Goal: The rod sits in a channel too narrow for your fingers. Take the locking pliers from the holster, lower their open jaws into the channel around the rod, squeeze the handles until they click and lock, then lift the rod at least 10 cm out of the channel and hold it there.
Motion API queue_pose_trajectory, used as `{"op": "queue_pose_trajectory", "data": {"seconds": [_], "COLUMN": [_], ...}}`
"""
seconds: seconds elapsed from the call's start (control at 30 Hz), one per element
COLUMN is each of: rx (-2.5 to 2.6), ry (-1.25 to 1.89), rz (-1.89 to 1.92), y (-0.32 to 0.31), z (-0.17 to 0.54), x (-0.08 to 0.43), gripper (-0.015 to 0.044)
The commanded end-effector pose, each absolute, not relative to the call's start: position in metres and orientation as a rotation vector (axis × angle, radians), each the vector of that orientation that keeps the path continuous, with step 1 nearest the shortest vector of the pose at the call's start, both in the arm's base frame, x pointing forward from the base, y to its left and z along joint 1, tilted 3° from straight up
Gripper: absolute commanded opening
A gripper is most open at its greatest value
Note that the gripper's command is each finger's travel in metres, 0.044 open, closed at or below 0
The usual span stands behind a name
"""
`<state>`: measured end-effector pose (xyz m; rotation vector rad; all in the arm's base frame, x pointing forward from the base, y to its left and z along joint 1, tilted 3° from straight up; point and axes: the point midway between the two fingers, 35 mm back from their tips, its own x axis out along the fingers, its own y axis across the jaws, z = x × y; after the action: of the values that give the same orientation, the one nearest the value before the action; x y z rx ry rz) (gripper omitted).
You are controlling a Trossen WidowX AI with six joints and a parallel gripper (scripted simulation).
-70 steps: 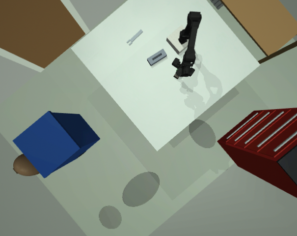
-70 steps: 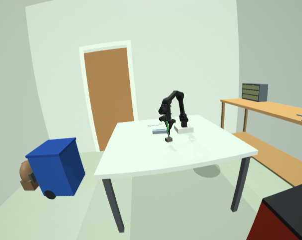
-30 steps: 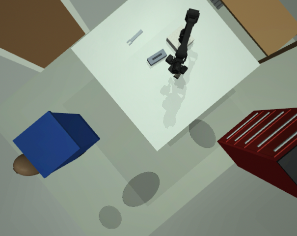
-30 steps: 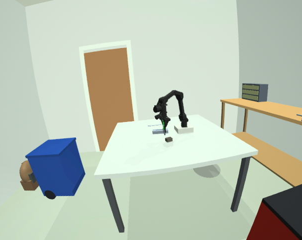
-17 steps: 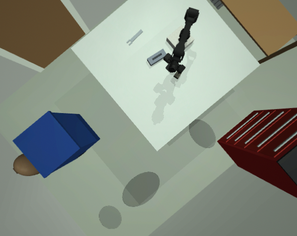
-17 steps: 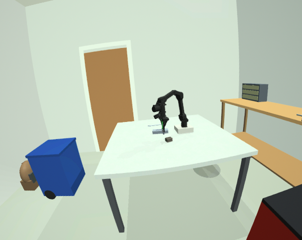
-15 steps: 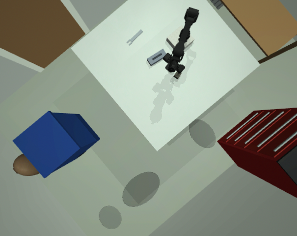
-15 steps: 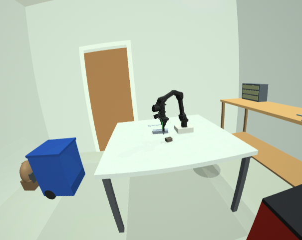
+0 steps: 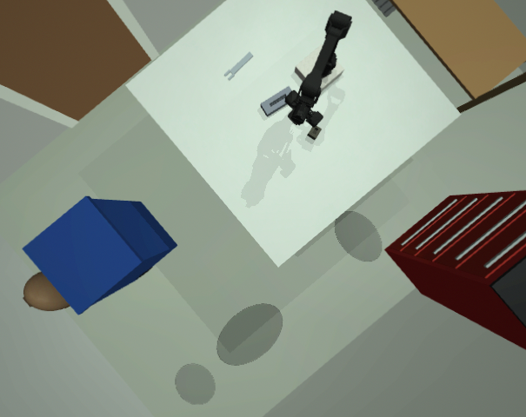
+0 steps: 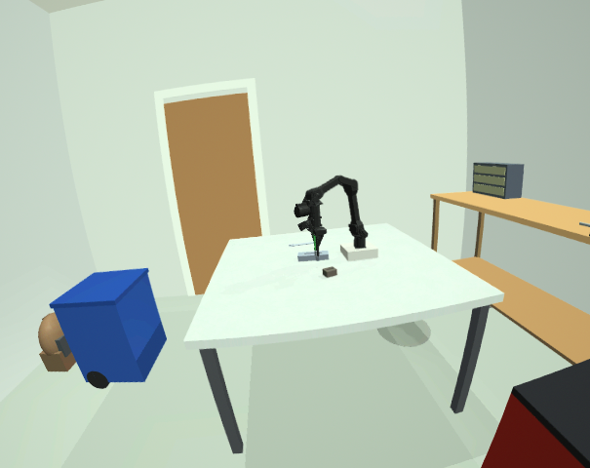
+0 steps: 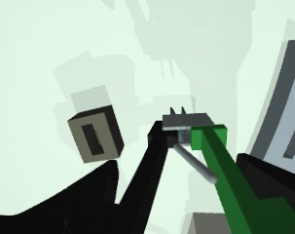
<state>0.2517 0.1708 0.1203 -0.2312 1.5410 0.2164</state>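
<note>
Item: locking pliers, one green handle, one black; out of the holster, jaws downward, carried between the fingers.
Item: black gripper, closed on the pliers, fingers well spread.
Item: holster, small, taupe, slotted, on the table.
Item: channel block, blue-grey, beside the gripper in the wrist view.
Item: rod, seemingly in the channel, too small to make out.
</note>
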Motion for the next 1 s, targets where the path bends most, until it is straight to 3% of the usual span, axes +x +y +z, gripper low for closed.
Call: {"op": "queue_pose_trajectory", "data": {"seconds": [0.0,0.97], "rx": [-0.226,-0.171], "ry": [1.543,1.544], "rz": [0.207,0.148], "y": [0.164,0.122], "z": [0.121,0.123], "x": [0.254,0.268], "gripper": [0.0319,0.0319]}}
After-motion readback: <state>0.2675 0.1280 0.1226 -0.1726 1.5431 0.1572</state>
